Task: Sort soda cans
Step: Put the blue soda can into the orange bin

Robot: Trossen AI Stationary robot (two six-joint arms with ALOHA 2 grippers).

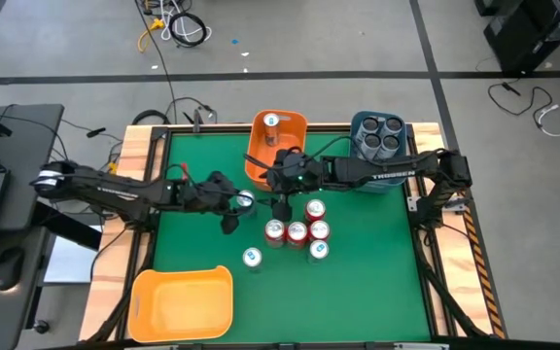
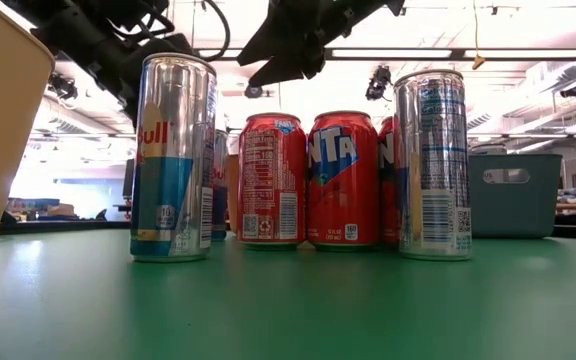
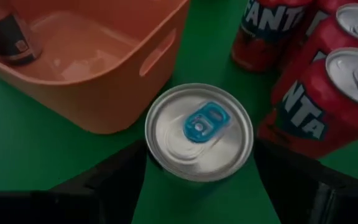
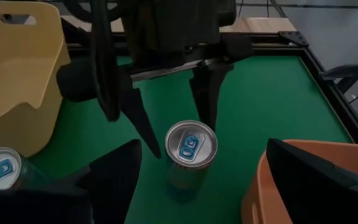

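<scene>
One blue-tabbed can (image 3: 199,132) sits between the left gripper's (image 4: 173,134) wide fingers, mostly hidden from the low view.

Red cans (image 1: 297,231) and the orange bin (image 1: 261,160) crowd the centre; green tabletop (image 1: 377,282) lies open.

a green table (image 1: 377,282) with a wooden frame carries an orange bin (image 1: 278,146) and a blue bin (image 1: 377,151) at its far edge, a yellow bin (image 1: 183,303) at the near-left corner.
</scene>
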